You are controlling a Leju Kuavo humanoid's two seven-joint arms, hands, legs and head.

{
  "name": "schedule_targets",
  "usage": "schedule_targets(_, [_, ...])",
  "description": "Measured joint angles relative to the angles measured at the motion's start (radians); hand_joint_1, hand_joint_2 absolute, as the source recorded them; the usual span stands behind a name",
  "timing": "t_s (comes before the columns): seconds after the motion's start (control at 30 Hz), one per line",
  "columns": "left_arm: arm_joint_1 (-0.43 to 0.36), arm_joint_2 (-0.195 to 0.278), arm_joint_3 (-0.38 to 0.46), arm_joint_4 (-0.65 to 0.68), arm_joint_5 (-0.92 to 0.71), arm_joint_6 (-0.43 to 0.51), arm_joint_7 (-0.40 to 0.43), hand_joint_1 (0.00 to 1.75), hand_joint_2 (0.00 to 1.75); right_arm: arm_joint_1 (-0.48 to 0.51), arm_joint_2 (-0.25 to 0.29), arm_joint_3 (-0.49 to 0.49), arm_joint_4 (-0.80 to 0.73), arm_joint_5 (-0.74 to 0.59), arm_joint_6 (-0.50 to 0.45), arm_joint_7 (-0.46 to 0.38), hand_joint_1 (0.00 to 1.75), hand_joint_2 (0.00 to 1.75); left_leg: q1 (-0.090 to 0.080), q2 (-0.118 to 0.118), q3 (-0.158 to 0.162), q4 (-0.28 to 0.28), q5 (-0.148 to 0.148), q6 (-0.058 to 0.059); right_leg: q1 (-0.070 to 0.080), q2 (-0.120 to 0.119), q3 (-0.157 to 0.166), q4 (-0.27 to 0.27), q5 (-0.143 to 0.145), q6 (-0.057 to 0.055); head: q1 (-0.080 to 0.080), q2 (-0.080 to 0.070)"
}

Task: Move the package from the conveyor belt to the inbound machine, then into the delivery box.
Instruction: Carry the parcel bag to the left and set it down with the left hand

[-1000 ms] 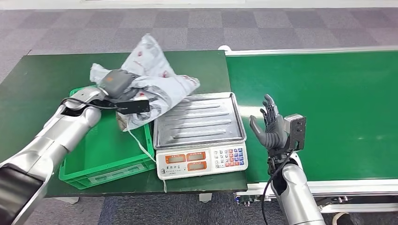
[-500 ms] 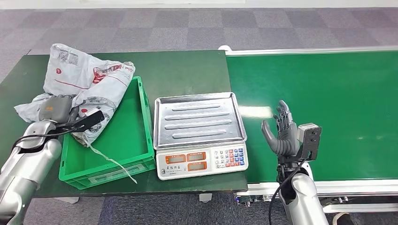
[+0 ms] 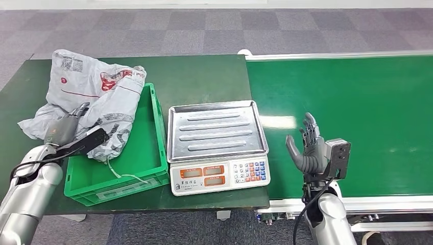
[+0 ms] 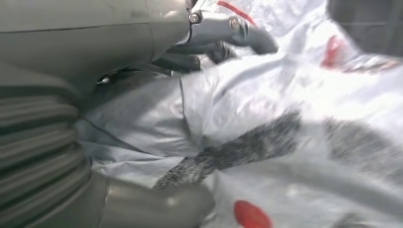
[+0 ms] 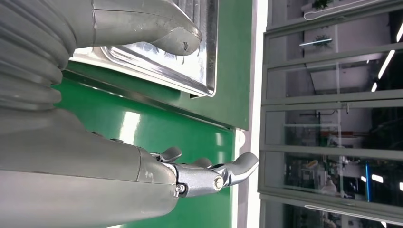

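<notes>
The package (image 3: 97, 97), a crumpled grey bag with red print, lies across the left rim of the green delivery box (image 3: 135, 153), partly on the table and partly inside. My left hand (image 3: 64, 127) is against its near left side with fingers straightened. In the left wrist view the bag (image 4: 294, 156) spreads between the fingers (image 4: 247, 33) and the thumb (image 4: 157, 204), which do not close on it. A loose strap from the bag trails into the box. My right hand (image 3: 306, 145) is raised over the conveyor belt (image 3: 357, 102), fingers apart and holding nothing.
The inbound machine, a scale with a steel tray (image 3: 217, 132) and keypad, stands between the box and the belt. Its tray (image 5: 199, 61) also appears in the right wrist view. The dark green table (image 3: 204, 76) extends behind it.
My left hand swung the package left from beside the scale to the box's left rim, set it down, and its fingers have straightened. My right hand drew back slightly toward me.
</notes>
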Motion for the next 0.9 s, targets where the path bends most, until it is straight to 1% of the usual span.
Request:
schedule_targets(0.07, [0.004, -0.008, 0.0, -0.026, 0.045, -0.019, -0.028, 0.0, 1.75, 0.0, 0.0, 0.0, 0.0, 0.0, -0.002, 0.0, 0.0, 1.75, 0.0, 0.0, 0.0, 0.0, 0.0, 0.0, 0.0, 0.0, 0.0, 0.0, 0.0, 0.0, 0.0, 0.0])
schedule_targets(0.17, [0.006, -0.035, 0.0, -0.069, 0.173, -0.064, -0.091, 0.0, 1.75, 0.002, 0.001, 0.0, -0.001, 0.001, -0.007, 0.001, 0.0, 1.75, 0.0, -0.001, 0.0, 0.0, 0.0, 0.0, 0.0, -0.001, 0.0, 0.0, 0.0, 0.0, 0.0, 0.0])
schedule_targets(0.3, [0.007, -0.075, 0.0, -0.121, 0.287, -0.108, -0.117, 0.0, 1.75, 0.006, 0.002, 0.0, -0.004, 0.003, -0.008, 0.001, 0.0, 1.75, 0.0, -0.002, 0.0, 0.0, 0.0, 0.0, 0.0, -0.001, 0.0, 0.0, 0.0, 0.0, 0.0, 0.0])
schedule_targets(0.4, [0.0, -0.114, -0.008, -0.154, 0.417, -0.188, -0.153, 0.0, 1.75, 0.004, 0.004, 0.0, -0.002, 0.003, -0.007, 0.001, 0.0, 1.75, 0.0, -0.003, 0.0, 0.0, 0.0, 0.0, 0.0, -0.002, 0.0, 0.0, 0.0, 0.0, 0.0, 0.0])
schedule_targets(0.47, [-0.016, -0.153, -0.033, -0.176, 0.506, -0.242, -0.152, 0.0, 1.75, -0.006, 0.01, 0.001, 0.004, 0.005, -0.004, 0.0, 0.0, 1.75, 0.0, -0.004, 0.0, 0.0, 0.0, 0.0, 0.0, -0.004, 0.0, 0.0, 0.0, 0.0, 0.0, 0.0])
schedule_targets(0.53, [-0.042, -0.197, -0.079, -0.186, 0.57, -0.276, -0.138, 0.0, 1.75, -0.024, 0.018, 0.005, 0.02, 0.008, 0.0, -0.001, 0.0, 1.75, 0.0, -0.005, -0.001, 0.0, 0.001, 0.001, 0.0, -0.004, 0.001, 0.0, 0.0, 0.001, 0.0, 0.0])
schedule_targets(0.67, [-0.112, -0.292, -0.181, -0.156, 0.748, -0.338, -0.13, 0.0, 1.75, -0.09, 0.035, 0.029, 0.084, -0.009, 0.016, -0.01, 0.0, 1.75, -0.001, -0.004, -0.001, 0.001, 0.001, 0.001, -0.001, -0.004, 0.001, 0.0, 0.002, 0.002, 0.0, 0.0])
schedule_targets(0.73, [-0.149, -0.345, -0.212, -0.113, 0.827, -0.343, -0.138, 0.0, 1.75, -0.136, 0.045, 0.046, 0.126, -0.03, 0.028, -0.02, 0.0, 1.75, -0.001, -0.004, -0.001, 0.001, 0.002, 0.001, -0.001, -0.004, 0.001, 0.0, 0.003, 0.002, 0.0, 0.0])
schedule_targets(0.8, [-0.177, -0.391, -0.231, -0.069, 0.871, -0.336, -0.148, 0.0, 1.75, -0.177, 0.055, 0.062, 0.163, -0.047, 0.033, -0.028, 0.0, 1.75, -0.001, -0.004, -0.001, 0.001, 0.002, 0.001, -0.001, -0.004, 0.001, 0.0, 0.003, 0.002, 0.0, 0.0])
schedule_targets(0.9, [-0.2, -0.436, -0.25, -0.024, 0.894, -0.326, -0.156, 0.0, 1.75, -0.211, 0.065, 0.079, 0.202, -0.056, 0.035, -0.032, 0.0, 1.75, -0.001, -0.004, -0.001, 0.001, 0.002, 0.001, -0.001, -0.004, 0.001, 0.0, 0.003, 0.002, 0.0, 0.0])
